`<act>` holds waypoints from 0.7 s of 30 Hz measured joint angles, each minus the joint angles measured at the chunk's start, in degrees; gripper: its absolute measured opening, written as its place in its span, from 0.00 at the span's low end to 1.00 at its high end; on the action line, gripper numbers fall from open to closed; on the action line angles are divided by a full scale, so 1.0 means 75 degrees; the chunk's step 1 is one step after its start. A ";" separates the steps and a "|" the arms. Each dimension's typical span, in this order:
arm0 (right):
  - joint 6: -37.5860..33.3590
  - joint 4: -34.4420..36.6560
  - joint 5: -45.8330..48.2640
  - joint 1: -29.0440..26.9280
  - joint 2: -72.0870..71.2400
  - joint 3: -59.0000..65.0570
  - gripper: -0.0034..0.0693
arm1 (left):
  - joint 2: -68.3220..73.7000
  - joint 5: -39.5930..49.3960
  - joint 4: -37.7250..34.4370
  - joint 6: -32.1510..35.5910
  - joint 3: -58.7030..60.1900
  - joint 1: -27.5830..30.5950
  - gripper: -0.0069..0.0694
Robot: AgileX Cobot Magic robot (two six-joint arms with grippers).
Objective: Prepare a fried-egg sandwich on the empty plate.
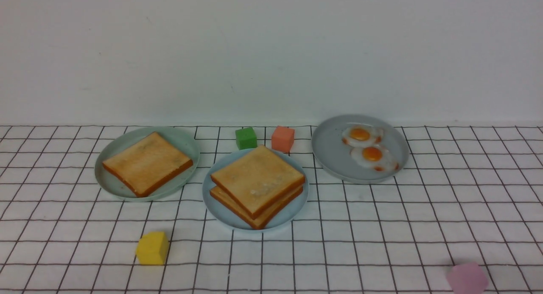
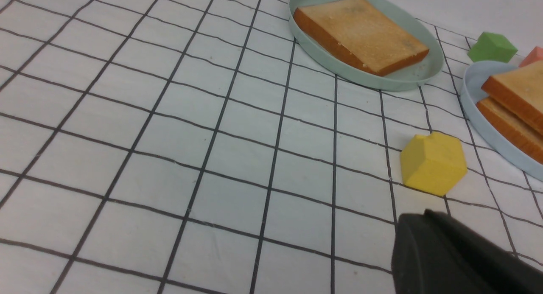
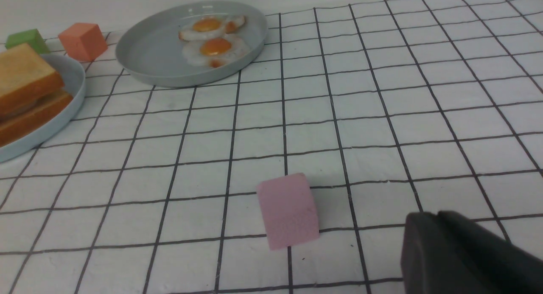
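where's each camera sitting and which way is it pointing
Front: between the arms, facing the wall across three plates; no robot parts show.
Left wrist: low, looking past a dark finger at the yellow block.
Right wrist: low, past a dark finger at the pink block.
All share the sandwich plate.

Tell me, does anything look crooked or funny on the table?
A little. On the blue plate, the top toast sits shifted off the bottom toast, so the stack looks crooked. No egg shows between them from here. Two fried eggs still lie on the grey plate. Nothing is spilled or broken.
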 joint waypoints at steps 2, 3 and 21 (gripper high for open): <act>0.0000 0.0000 0.0000 0.0000 0.0000 0.0000 0.11 | 0.0000 0.0000 0.0000 0.0000 0.0000 0.0000 0.07; 0.0000 0.0000 0.0000 0.0000 0.0000 0.0000 0.12 | 0.0000 -0.0005 0.0000 0.0000 0.0000 0.0000 0.07; 0.0000 0.0000 0.0000 0.0000 0.0000 0.0000 0.15 | 0.0000 -0.0024 0.0000 -0.0021 0.0000 0.0000 0.08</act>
